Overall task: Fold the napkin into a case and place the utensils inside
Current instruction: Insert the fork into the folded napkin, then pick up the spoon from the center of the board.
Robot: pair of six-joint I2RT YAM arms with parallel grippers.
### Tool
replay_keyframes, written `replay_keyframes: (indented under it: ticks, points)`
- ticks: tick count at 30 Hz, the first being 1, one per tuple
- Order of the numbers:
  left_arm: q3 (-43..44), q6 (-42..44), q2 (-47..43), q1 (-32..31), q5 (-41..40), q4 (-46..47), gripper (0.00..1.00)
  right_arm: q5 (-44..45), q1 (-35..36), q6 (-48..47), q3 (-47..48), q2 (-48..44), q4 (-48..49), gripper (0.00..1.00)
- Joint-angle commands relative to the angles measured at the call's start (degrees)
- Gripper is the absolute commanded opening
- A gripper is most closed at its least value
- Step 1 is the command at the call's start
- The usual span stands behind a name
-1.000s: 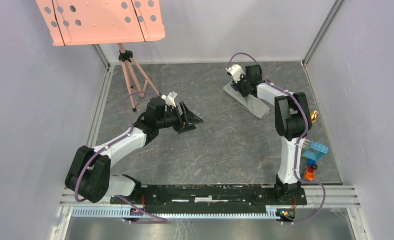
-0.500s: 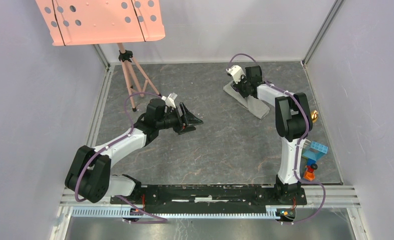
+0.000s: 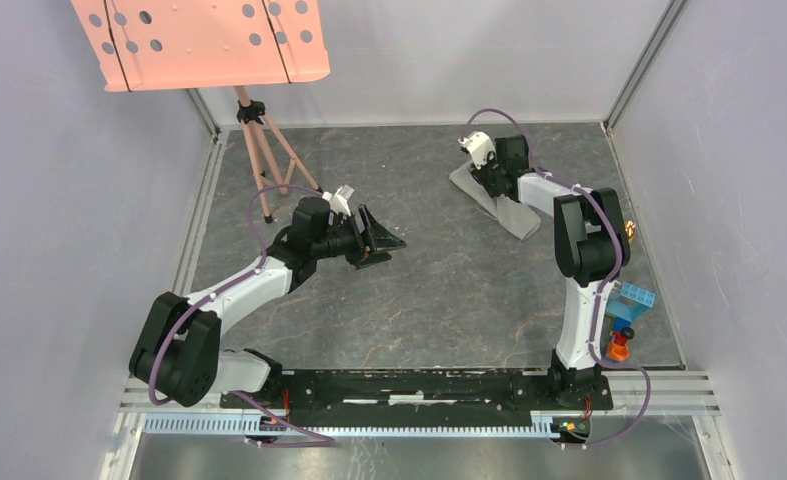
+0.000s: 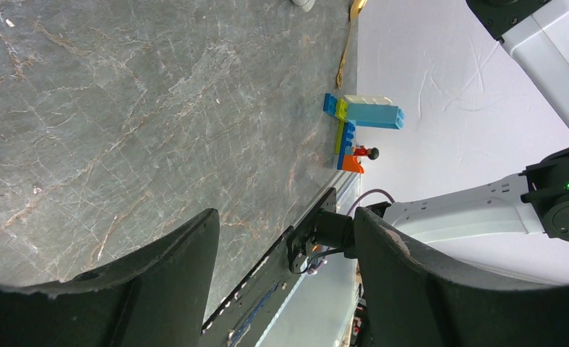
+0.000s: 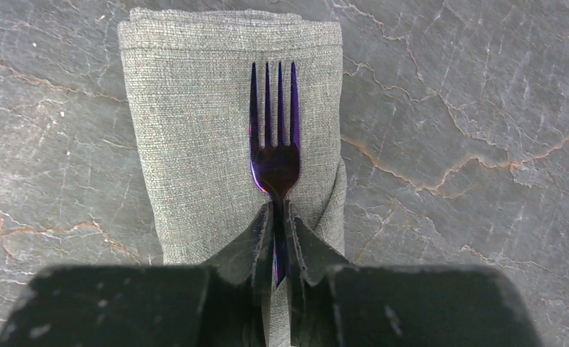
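Observation:
The grey napkin (image 5: 194,130) lies folded into a narrow case (image 3: 512,214) at the back right of the table. My right gripper (image 5: 277,210) is shut on the thin handle of the purple fork (image 5: 274,137). The fork's tines lie on top of the cloth and point toward the case's far end. In the top view the right gripper (image 3: 484,168) is low over the case's far end. The gold-bowled spoon (image 3: 629,232) lies on the table by the right arm's elbow, and the left wrist view shows this spoon (image 4: 345,54) too. My left gripper (image 3: 381,240) is open and holds nothing, left of the table's centre.
Colourful toy blocks (image 3: 629,305) stand near the right front edge, and the left wrist view shows these blocks (image 4: 364,116) as well. A salmon-pink perforated panel (image 3: 199,40) on a tripod (image 3: 264,140) stands at the back left. Walls close in the table on three sides.
My right gripper has shifted slightly to the right over the case with the fork in it. The left arm has not moved.

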Motion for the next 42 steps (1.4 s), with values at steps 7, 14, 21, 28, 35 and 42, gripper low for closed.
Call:
replay_keyframes:
  ticks: [7, 14, 21, 28, 35, 42]
  points:
    - [-1.42, 0.29, -2.31, -0.02, 2.74, 3.14, 0.75, -1.41, -0.30, 8.89, -2.38, -14.34, 1.88, 0.45]
    - [-1.97, -0.25, -5.36, -0.10, 5.41, 1.98, 0.75, 13.88, -3.91, 17.04, -11.33, -29.83, 0.29, 0.98]
    - [-1.58, 2.20, -11.49, -0.08, 5.53, -6.28, 0.75, 31.76, -17.17, 33.31, -13.14, -32.46, -15.76, 0.98]
    - [-1.30, 2.57, -15.85, -0.05, 4.46, -11.82, 0.76, 25.04, -27.06, 34.35, -21.97, -30.86, -14.71, 0.93]
    - [-1.48, 2.24, -18.15, -0.15, 3.47, -14.29, 0.76, 18.34, -33.95, 34.78, -26.88, -29.84, -10.62, 0.86]
    - [0.97, 3.62, -17.50, -0.11, 3.55, -16.77, 0.76, 6.13, -38.41, 34.56, -29.23, -26.37, -5.38, 0.66]
